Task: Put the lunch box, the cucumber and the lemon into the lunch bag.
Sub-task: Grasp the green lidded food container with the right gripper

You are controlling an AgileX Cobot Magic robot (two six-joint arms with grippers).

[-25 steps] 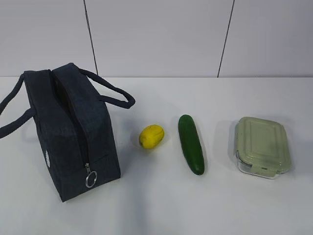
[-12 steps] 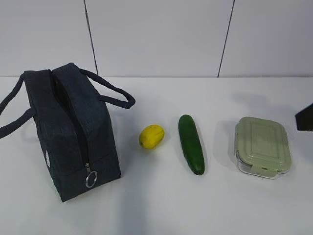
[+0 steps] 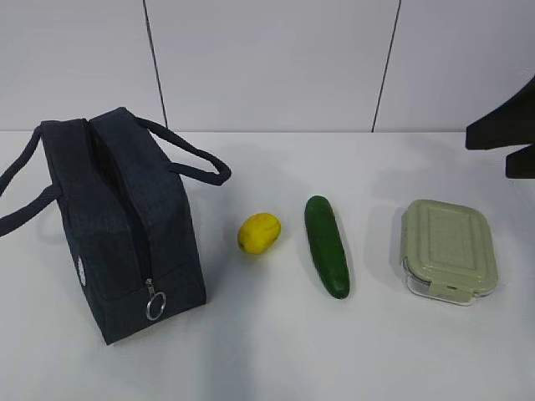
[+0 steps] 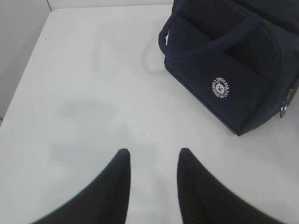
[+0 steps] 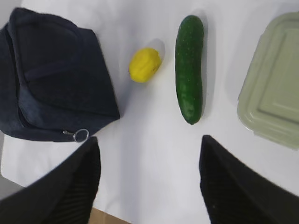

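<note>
The dark navy lunch bag (image 3: 125, 234) stands at the left, its silver ring pull (image 3: 155, 306) hanging at the front end of the zipper. To its right lie the yellow lemon (image 3: 259, 232), the dark green cucumber (image 3: 327, 246) and the lunch box (image 3: 447, 249) with its sage-green lid. A dark part of my right arm (image 3: 512, 125) shows at the right edge, above the lunch box. My right gripper (image 5: 149, 139) is open and empty, high over the right side of the table. My left gripper (image 4: 154, 151) is open over bare table, left of the bag (image 4: 233, 70).
The white table (image 3: 276, 351) ends at a pale panelled wall (image 3: 267, 58) behind. Its near edge shows in the right wrist view, with brown floor (image 5: 107, 218) below. A wall (image 4: 18, 46) borders the table on the left of the left wrist view.
The dark shape of my right arm has come in from the right edge of the exterior view and risen higher. The bag, lemon, cucumber and lunch box have not moved.
</note>
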